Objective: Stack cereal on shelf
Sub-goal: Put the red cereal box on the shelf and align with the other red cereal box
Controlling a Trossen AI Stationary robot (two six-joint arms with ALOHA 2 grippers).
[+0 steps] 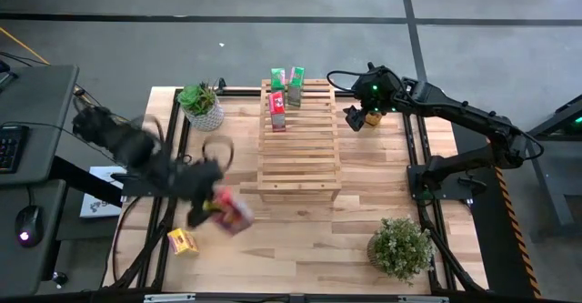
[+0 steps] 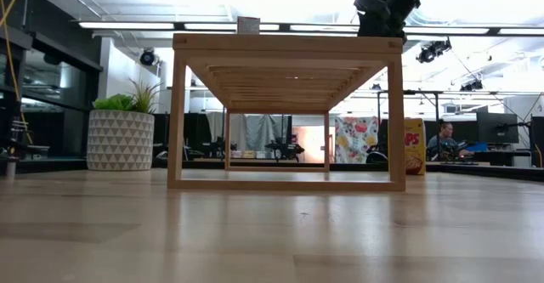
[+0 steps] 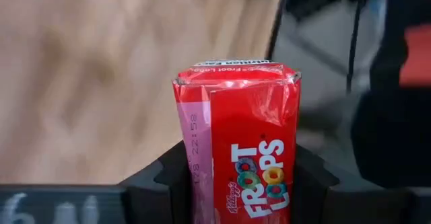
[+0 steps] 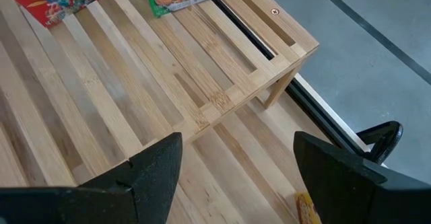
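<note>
Red box (image 3: 237, 150) pinched in the left gripper (image 3: 236, 183) — carry it level and set it upright on the rack (image 1: 300, 148), while the right gripper (image 4: 236, 177) waits spread.

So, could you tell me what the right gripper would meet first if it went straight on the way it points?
Probably the wooden rack's slatted top near its corner; the right gripper is open, though depth is unclear.

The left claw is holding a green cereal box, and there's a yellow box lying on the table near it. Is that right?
Not quite. The box in the left claw is red, not green: the left wrist view shows a red Froot Loops box between its fingers. The yellow box does lie on the table nearby.
</note>
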